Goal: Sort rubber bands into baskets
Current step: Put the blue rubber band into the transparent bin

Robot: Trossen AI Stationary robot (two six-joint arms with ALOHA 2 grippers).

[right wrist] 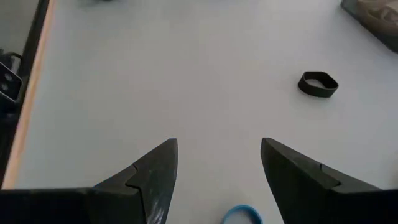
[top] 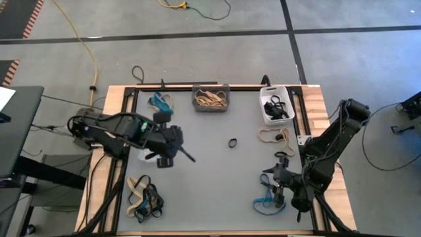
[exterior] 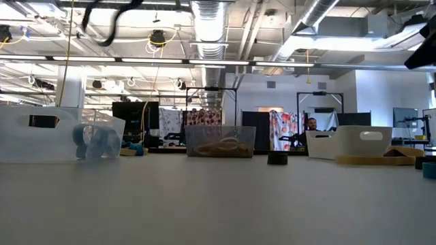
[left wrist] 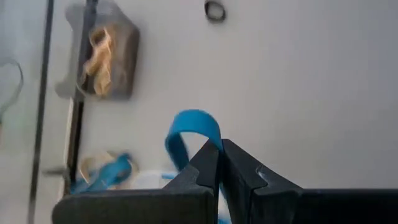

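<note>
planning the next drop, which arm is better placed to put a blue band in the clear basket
Left. The left gripper is shut on a blue rubber band and sits close to the clear basket holding blue bands. The right gripper is open, empty, and low on the far right side.

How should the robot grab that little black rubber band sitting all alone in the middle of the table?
Best to come straight down from above. The black band lies apart from everything else, standing on its edge as an open oval loop. One finger could go inside the loop and one outside, pinching a single side wall. The open right gripper is probably the better pick; the left gripper is shut on a blue band.
</note>
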